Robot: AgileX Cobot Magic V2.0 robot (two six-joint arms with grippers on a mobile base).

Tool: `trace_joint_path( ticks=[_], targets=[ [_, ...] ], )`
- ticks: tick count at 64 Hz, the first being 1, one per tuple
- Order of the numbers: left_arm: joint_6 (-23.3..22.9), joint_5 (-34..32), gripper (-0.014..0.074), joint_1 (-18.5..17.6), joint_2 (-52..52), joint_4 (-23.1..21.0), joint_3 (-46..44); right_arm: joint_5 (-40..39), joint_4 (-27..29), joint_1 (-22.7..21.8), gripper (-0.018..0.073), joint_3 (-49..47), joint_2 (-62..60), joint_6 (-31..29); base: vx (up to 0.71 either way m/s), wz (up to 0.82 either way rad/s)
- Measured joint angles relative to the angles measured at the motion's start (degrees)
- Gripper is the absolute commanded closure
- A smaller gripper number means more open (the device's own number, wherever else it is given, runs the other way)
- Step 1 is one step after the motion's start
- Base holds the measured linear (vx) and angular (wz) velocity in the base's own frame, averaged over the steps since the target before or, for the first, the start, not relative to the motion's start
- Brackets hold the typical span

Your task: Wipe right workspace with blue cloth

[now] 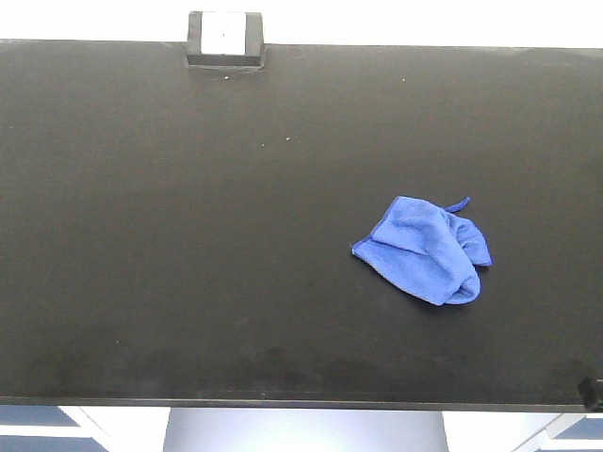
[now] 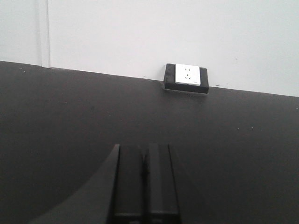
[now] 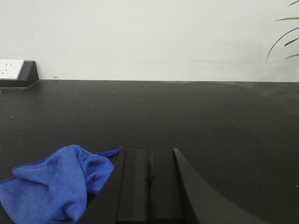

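The blue cloth lies crumpled on the matte black countertop of the right workspace, right of centre, its thin loop tag pointing toward the wall. In the right wrist view the blue cloth sits low at the left, beside and just ahead of my right gripper, whose jaws are pressed together with nothing between them. My left gripper is shut too, empty, hovering over bare black countertop. Neither gripper shows in the front view.
A small black box with a white socket face sits at the counter's back edge against the white wall, also seen as the socket box and the socket box. Green plant leaves hang at the far right. The counter's front edge runs along the bottom.
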Motion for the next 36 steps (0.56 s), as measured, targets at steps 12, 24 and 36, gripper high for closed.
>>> trace_joint_path(
  ticks=[12, 24, 36],
  targets=[
    [0.0, 0.0, 0.0602, 0.0, 0.0, 0.0, 0.0, 0.0, 0.0, 0.0, 0.0567, 0.0, 0.0, 0.0, 0.0, 0.0],
    [0.0, 0.0, 0.0602, 0.0, 0.0, 0.0, 0.0, 0.0, 0.0, 0.0, 0.0567, 0.0, 0.0, 0.0, 0.0, 0.0],
    [0.0, 0.0, 0.0602, 0.0, 0.0, 0.0, 0.0, 0.0, 0.0, 0.0, 0.0567, 0.0, 0.0, 0.0, 0.0, 0.0]
  ],
)
